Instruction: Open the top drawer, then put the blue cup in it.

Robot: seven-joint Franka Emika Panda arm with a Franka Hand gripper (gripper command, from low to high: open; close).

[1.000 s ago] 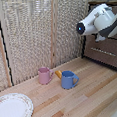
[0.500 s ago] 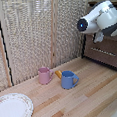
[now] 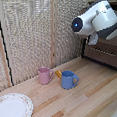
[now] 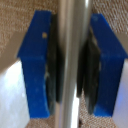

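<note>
In the wrist view my gripper point(image 4: 73, 67) has its blue fingers point(image 4: 36, 65) on either side of a thin silver bar handle point(image 4: 75, 30), dark pads pressed against it. This is the handle of the top drawer of the dark brown cabinet point(image 3: 108, 56) at the exterior view's right. There the white arm point(image 3: 97, 20) hides the gripper and the drawer front. The blue cup point(image 3: 68, 79) stands upright on the wooden table, well away from the arm, near the exterior view's middle.
A pink mug point(image 3: 44, 75) stands just left of the blue cup, with a small orange-yellow piece point(image 3: 58, 73) between them. A white plate point(image 3: 13, 109) lies at the table's near left corner. A woven screen point(image 3: 32, 31) backs the table.
</note>
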